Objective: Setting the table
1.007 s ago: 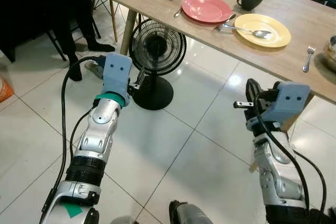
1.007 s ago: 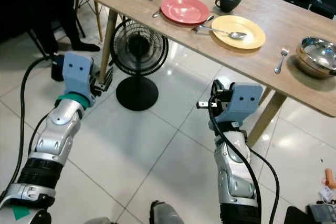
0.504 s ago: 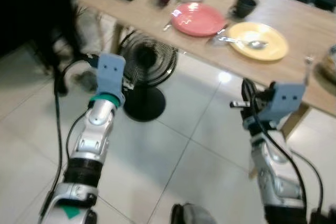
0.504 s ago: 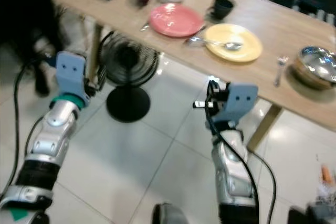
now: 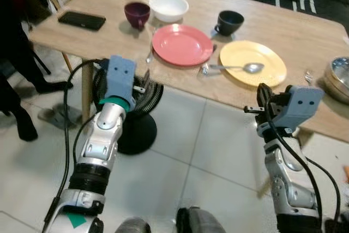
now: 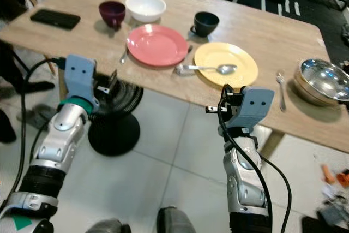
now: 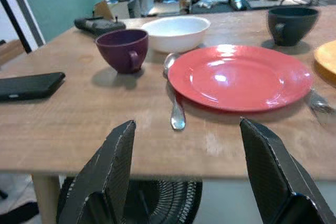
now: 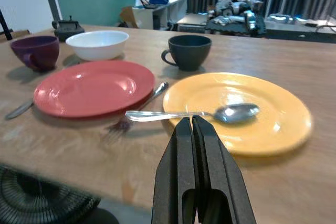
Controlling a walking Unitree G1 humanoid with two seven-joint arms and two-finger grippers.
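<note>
The wooden table (image 5: 98, 39) holds a red plate (image 5: 182, 45) and a yellow plate (image 5: 270, 75) with a spoon (image 5: 240, 68) lying across it. Behind them stand a purple cup (image 5: 137, 13), a white bowl (image 5: 169, 7) and a dark cup (image 5: 229, 22). Another spoon (image 7: 176, 111) lies just left of the red plate, and a fork (image 8: 123, 124) lies between the plates. My left gripper (image 7: 191, 182) is open and empty, level with the table's front edge before the red plate. My right gripper (image 8: 194, 124) is shut and empty, just above the front edge before the yellow plate.
A black phone (image 5: 82, 20) lies at the table's left end. A steel bowl (image 6: 323, 80) and a fork (image 6: 281, 88) sit at the right end. A black floor fan (image 5: 131, 129) stands under the table by my left arm. A person's dark legs (image 5: 16, 80) are at far left.
The camera has moved toward the table, which now lies nearer and more centred. Both grippers now sit close to its front edge. The state of the fingers is unchanged.
</note>
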